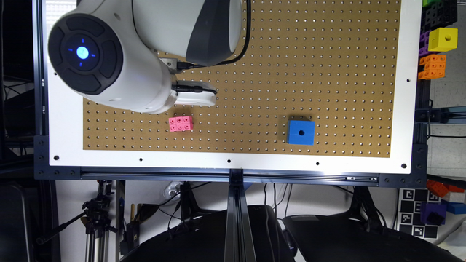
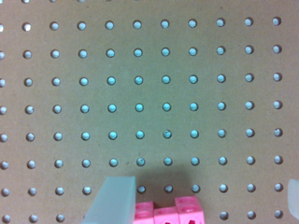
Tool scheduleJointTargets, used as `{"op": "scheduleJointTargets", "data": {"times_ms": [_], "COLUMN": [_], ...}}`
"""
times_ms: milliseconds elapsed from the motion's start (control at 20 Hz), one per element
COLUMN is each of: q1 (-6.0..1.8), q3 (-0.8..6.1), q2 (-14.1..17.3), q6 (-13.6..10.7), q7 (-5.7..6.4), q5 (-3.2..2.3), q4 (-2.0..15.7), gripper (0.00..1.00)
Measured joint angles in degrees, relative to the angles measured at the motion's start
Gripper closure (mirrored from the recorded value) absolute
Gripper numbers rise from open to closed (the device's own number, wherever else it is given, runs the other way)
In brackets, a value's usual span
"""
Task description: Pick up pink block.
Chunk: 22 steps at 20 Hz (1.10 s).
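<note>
Where the brown pegboard [image 1: 276, 72] fills most of the exterior view, a small pink block [image 1: 181, 123] lies flat on it, toward the exterior view's left and near the board's lower edge. The block is six joined cubes in a three-by-two arrangement, each with a round hole facing up. A large white robot arm [image 1: 120, 54] with a dark round cap and a glowing blue light hangs over the board's upper part on the exterior view's left. The white part past its wrist sits just above the pink block in that picture, near it without any visible contact. Well apart from the pink block, toward the exterior view's right, a larger blue cube [image 1: 301, 132] with one centre hole rests on the board. Off the board's white frame [image 1: 233, 160], at the exterior view's right, a yellow cube [image 1: 442, 39] and an orange brick [image 1: 432, 66] sit at the edge.

In the wrist view, the gripper [image 2: 201, 205] is spread wide: one pale translucent finger [image 2: 114, 200] appears just beside the pink block [image 2: 170, 213], and a sliver of the other finger shows at the far edge of the picture. The block lies well below the two fingers, beside the nearer one in the picture, with open board on its other side. The fingers are not closed on it.
</note>
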State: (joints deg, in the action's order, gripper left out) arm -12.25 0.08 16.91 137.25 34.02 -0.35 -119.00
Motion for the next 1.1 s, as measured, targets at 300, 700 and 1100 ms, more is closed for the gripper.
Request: {"op": "scheduleJointTargets", "data": {"times_ms": [300,700,1100], "q1": [0.00,-1.02,-1.02], "q3": [0.07,0.04,0.46], "q2": [0.1,6.3,11.5], "q6": [0.0,0.0,-0.5], "q7": [0.00,-0.53,-0.61], "q5": [0.00,-0.05,-0.05], "q4": [0.40,8.79,14.54], "gripper": [0.00,0.00,0.00]}}
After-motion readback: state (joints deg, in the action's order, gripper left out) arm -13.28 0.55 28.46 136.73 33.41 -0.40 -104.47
